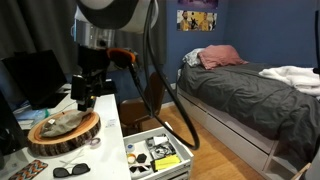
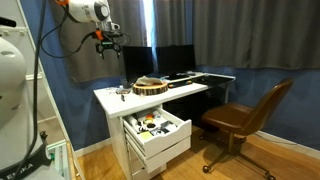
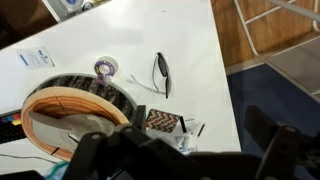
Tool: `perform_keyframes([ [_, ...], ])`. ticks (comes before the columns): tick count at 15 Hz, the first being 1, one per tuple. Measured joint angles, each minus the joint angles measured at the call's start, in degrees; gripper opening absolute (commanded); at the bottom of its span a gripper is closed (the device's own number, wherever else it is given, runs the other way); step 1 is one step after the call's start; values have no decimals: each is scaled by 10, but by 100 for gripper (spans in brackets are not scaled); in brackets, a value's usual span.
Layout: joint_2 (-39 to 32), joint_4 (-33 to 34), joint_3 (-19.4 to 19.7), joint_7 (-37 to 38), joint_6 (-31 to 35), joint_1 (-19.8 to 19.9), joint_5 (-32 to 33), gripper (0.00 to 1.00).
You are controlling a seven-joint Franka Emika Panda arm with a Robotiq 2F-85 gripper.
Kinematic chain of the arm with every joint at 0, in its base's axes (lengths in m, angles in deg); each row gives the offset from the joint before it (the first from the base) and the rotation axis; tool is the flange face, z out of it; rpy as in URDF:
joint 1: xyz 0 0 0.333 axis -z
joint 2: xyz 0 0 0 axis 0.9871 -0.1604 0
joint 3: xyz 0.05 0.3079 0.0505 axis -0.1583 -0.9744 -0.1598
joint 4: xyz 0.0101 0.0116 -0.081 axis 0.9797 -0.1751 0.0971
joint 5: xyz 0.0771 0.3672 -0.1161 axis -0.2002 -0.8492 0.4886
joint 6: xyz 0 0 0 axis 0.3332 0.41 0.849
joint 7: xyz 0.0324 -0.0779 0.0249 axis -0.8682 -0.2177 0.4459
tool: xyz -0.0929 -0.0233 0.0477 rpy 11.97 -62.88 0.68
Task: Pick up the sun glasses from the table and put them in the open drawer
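Observation:
The sun glasses [image 3: 161, 73] are a small black pair lying on the white table [image 3: 190, 40], near its front end; they also show in both exterior views [image 1: 78, 170] [image 2: 122, 92]. My gripper [image 3: 190, 165] is open and empty. It hangs high above the table, to one side of the round wood slab [image 1: 63, 130], well clear of the glasses [image 1: 85, 88] [image 2: 108, 42]. The open drawer [image 1: 155, 153] is pulled out below the table's front end, cluttered with small black, white and yellow items [image 2: 155, 127]. Only a corner of it is in the wrist view.
The wood slab [image 3: 75, 105] holds an object. A flat patterned rectangle [image 3: 162, 121] and a tape roll [image 3: 105, 68] lie near the glasses. Monitors [image 2: 165, 60] stand at the back. A brown chair [image 2: 245, 118] and a grey bed [image 1: 250, 95] stand nearby.

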Motion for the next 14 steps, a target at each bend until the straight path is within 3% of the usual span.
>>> perform_keyframes([
  [3,-82,40,0,-33,27,-5,19,100],
  [14,-312,214,20,-66,19,-55,62,100],
])
